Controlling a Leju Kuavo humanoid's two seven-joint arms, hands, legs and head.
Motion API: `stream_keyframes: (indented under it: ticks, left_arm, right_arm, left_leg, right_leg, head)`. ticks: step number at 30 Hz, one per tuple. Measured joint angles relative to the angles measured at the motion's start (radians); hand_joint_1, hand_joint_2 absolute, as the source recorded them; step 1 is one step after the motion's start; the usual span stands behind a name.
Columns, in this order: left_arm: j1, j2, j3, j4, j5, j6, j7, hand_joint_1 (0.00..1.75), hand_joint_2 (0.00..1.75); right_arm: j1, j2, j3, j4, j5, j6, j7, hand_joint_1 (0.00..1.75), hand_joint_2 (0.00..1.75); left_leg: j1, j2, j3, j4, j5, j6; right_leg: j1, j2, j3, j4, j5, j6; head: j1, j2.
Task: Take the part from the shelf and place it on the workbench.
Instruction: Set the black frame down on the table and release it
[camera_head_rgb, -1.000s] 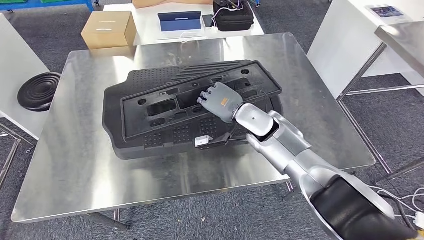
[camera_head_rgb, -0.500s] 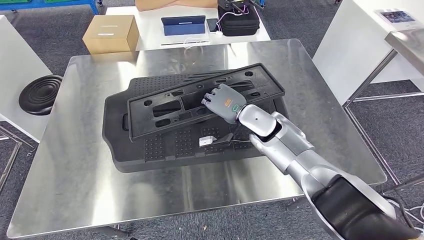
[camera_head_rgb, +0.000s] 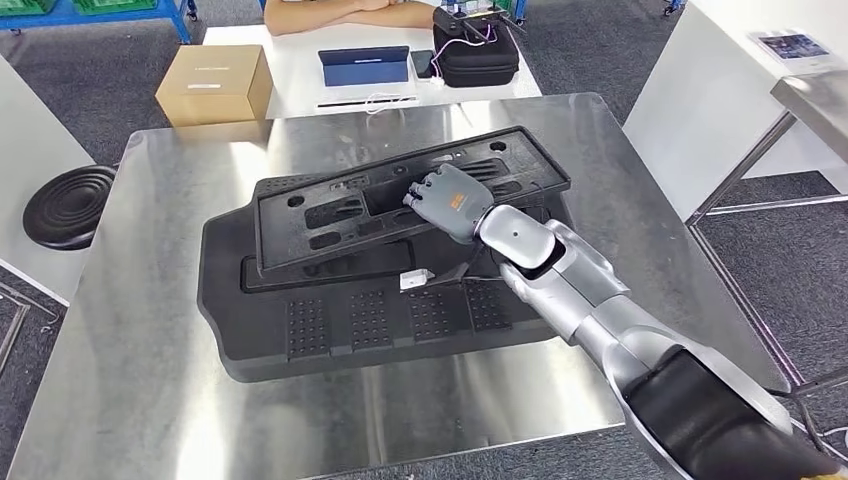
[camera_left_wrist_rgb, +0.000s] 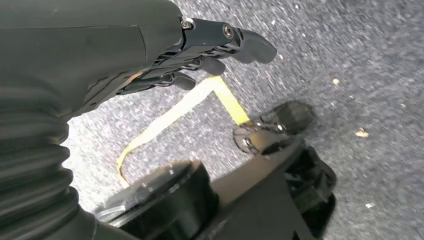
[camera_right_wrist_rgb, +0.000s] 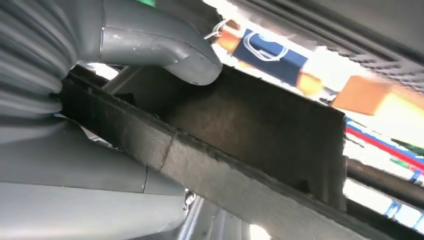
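Gripping black part, right robot hand, above tray.

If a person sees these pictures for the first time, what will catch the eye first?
First, the long black plastic part, tilted over a larger black panel in the middle of the shiny steel workbench. Then the silver right arm reaching in from the lower right, its right hand gripping the part through an opening. Behind the workbench stands a cardboard box.

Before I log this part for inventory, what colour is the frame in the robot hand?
Black frame, clearest in the head view.
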Motion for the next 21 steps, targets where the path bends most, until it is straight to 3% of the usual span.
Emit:
stream_keyframes:
  ticks: [2, 5, 7, 8, 10, 11, 13, 15, 17, 18, 21]
  left_arm:
    - [-0.002, 0.0, 0.0, 0.0, -0.003, -0.002, 0.0, 0.0, 1.75]
    - [-0.006, -0.001, 0.0, 0.0, -0.01, -0.003, 0.001, 0.0, 1.75]
    - [-0.007, -0.001, 0.0, 0.0, -0.016, -0.004, 0.008, 0.0, 1.75]
    - [-0.007, -0.001, -0.001, 0.0, -0.017, -0.003, 0.015, 0.0, 1.75]
    - [-0.008, -0.002, 0.0, 0.0, -0.018, 0.001, 0.031, 0.0, 1.75]
    - [-0.01, -0.003, 0.0, -0.001, -0.017, 0.003, 0.038, 0.0, 1.75]
    - [-0.015, -0.005, 0.0, -0.001, -0.014, 0.005, 0.043, 0.0, 1.75]
    - [-0.018, -0.006, 0.0, -0.002, -0.011, 0.003, 0.04, 0.0, 1.75]
    - [-0.019, -0.006, 0.0, -0.002, -0.011, 0.004, 0.034, 0.0, 1.75]
    - [-0.02, -0.005, 0.0, -0.003, -0.013, 0.005, 0.031, 0.0, 1.75]
    - [-0.02, -0.005, 0.0, -0.003, -0.018, 0.013, 0.026, 0.0, 1.75]
  right_arm:
    - [0.0, 0.0, -0.006, 0.003, -0.016, -0.012, -0.026, 1.75, 1.75]
    - [0.008, -0.001, -0.015, 0.008, -0.04, -0.04, -0.056, 1.75, 1.75]
    - [0.027, -0.006, -0.019, 0.012, -0.054, -0.065, -0.076, 1.75, 1.75]
    - [0.036, -0.008, -0.022, 0.016, -0.061, -0.077, -0.085, 1.75, 1.75]
    - [0.043, -0.01, -0.031, 0.03, -0.078, -0.098, -0.1, 1.75, 1.75]
    - [0.042, -0.01, -0.038, 0.04, -0.086, -0.108, -0.104, 1.75, 1.75]
    - [0.04, -0.004, -0.051, 0.061, -0.099, -0.124, -0.109, 1.75, 1.75]
    - [0.042, 0.003, -0.062, 0.089, -0.107, -0.139, -0.113, 0.87, 0.87]
    - [0.048, 0.01, -0.071, 0.121, -0.112, -0.156, -0.116, 0.0, 0.0]
    - [0.05, 0.013, -0.075, 0.136, -0.114, -0.166, -0.117, 0.0, 0.0]
    - [0.059, 0.023, -0.088, 0.173, -0.119, -0.188, -0.122, 0.0, 0.0]
  left_leg:
    - [0.001, -0.001, 0.01, -0.004, -0.002, 0.01]
    - [0.002, -0.004, 0.019, -0.007, -0.011, 0.022]
    - [0.002, -0.008, 0.027, -0.007, -0.02, 0.025]
    - [0.002, -0.01, 0.033, -0.006, -0.025, 0.024]
    - [0.002, -0.014, 0.047, -0.007, -0.036, 0.021]
    - [0.0, -0.016, 0.054, -0.006, -0.042, 0.018]
    - [-0.004, -0.017, 0.061, -0.008, -0.05, 0.009]
    - [-0.008, -0.017, 0.062, -0.009, -0.056, 0.014]
    - [-0.008, -0.014, 0.064, -0.01, -0.058, 0.028]
    - [-0.007, -0.012, 0.067, -0.012, -0.057, 0.033]
    - [-0.007, -0.008, 0.073, -0.02, -0.059, 0.03]
  right_leg:
    - [-0.001, -0.002, -0.022, 0.04, -0.007, 0.007]
    - [-0.003, -0.003, -0.143, 0.224, -0.051, 0.006]
    - [-0.003, -0.003, -0.208, 0.292, -0.07, 0.007]
    - [-0.003, -0.003, -0.215, 0.272, -0.054, 0.013]
    - [-0.002, -0.004, -0.183, 0.143, 0.027, 0.031]
    - [0.0, -0.006, -0.162, 0.072, 0.064, 0.032]
    - [0.006, -0.008, -0.13, -0.008, 0.098, 0.016]
    - [0.005, -0.007, -0.118, -0.019, 0.107, 0.006]
    - [0.004, -0.005, -0.115, -0.02, 0.117, 0.011]
    - [0.006, -0.003, -0.115, -0.02, 0.115, 0.011]
    - [0.007, 0.002, -0.115, -0.019, 0.112, 0.006]
  head:
    - [0.001, 0.0]
    - [0.002, 0.0]
    - [0.003, 0.0]
    - [0.003, 0.0]
    - [0.003, 0.0]
    - [0.003, 0.0]
    - [0.002, 0.0]
    - [0.001, 0.0]
    - [0.0, 0.0]
    - [-0.001, 0.0]
    - [-0.001, 0.0]
